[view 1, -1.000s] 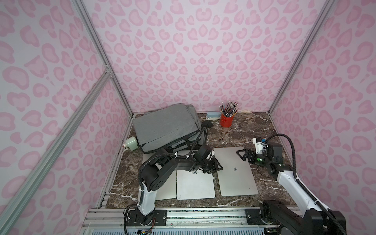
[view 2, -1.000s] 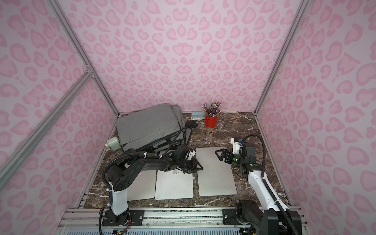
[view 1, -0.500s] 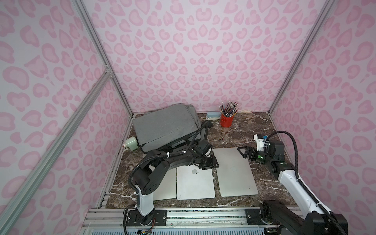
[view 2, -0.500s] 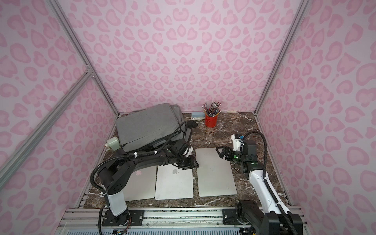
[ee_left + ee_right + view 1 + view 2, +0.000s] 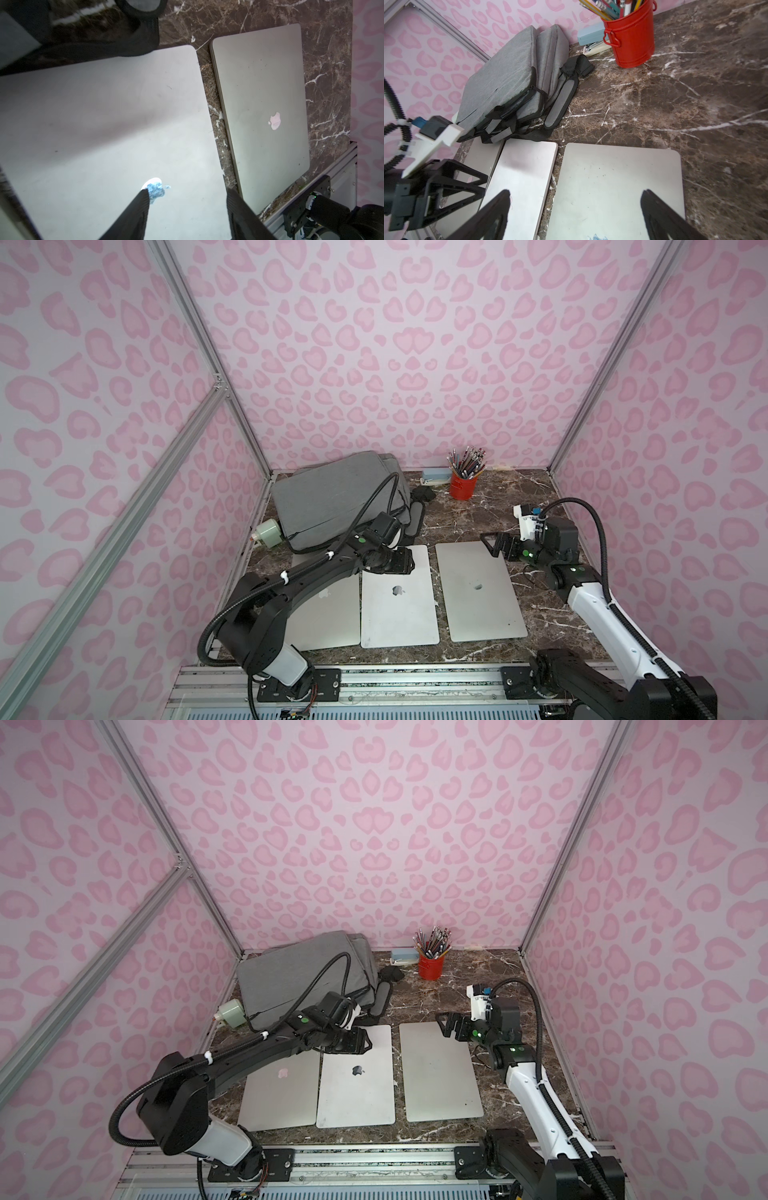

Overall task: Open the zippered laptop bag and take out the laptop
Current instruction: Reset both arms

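While a small pale green container (image 5: 269, 533) sits at the far left, just beside a stack of grey laptop bags (image 5: 332, 497) pushed into the back corner of the marble table (image 5: 498, 497), three closed silver laptops are seen laid flat in a row in front. The left laptop (image 5: 332, 614) is partly hidden by the left arm. Over the far end of the middle laptop (image 5: 399, 605), the left gripper (image 5: 188, 192) is held with its jaws apart and nothing between them. A blue stapler (image 5: 436, 480) and a red pencil cup (image 5: 462, 487) are set at the back. The right gripper (image 5: 576, 192) is spread wide and empty above the far end of the right laptop (image 5: 478, 593). Whether any bag holds another machine cannot be told. The bags are judged soft and yielding, best steadied by a handle while a zip pull is drawn. The laptops are judged stiff, smooth, slippery and fairly heavy, best pinched across a thin edge near a corner.
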Motion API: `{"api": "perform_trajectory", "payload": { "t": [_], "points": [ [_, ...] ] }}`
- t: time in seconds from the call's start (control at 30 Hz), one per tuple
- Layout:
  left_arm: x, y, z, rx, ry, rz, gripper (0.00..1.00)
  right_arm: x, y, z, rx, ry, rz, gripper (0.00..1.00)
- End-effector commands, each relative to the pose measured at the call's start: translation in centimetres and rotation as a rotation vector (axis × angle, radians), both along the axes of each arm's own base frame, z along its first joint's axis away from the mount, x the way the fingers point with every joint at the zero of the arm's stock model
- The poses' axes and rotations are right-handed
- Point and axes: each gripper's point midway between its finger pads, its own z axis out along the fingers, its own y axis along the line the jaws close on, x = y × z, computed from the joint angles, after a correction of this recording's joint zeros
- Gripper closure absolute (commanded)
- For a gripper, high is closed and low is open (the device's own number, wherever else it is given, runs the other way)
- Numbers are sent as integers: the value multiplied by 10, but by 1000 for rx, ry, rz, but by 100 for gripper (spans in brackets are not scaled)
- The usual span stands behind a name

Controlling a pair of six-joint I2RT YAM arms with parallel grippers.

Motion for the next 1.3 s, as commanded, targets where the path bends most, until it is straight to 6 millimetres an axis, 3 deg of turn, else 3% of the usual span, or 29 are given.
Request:
{"api": "perform_trajectory", "payload": {
  "t": [0.0, 0.13, 0.37, 0.57, 0.7, 0.8, 0.97, 1.27],
  "points": [
    [11, 51, 18, 169, -125, 17, 29, 14, -8, 12, -93, -98, -40, 2],
    [29, 118, 49, 321, -301, 146, 2, 27, -24, 21, -139, -185, -139, 2],
    [56, 213, 59, 437, -473, 422, 0, 46, -74, 20, -202, -349, -420, 2],
    [75, 265, 64, 470, -605, 586, 0, 53, -102, -1, -357, -412, -523, 2],
    [85, 282, 55, 447, -628, 600, 0, 59, -113, -17, -420, -403, -563, 2],
    [91, 289, 40, 417, -619, 594, 0, 55, -110, -21, -416, -454, -549, 2],
    [106, 286, 29, 388, -648, 542, 0, 55, -116, -31, -439, -444, -572, 2],
    [115, 278, 19, 359, -662, 493, 0, 56, -117, -42, -428, -433, -563, 2]
  ]
}}
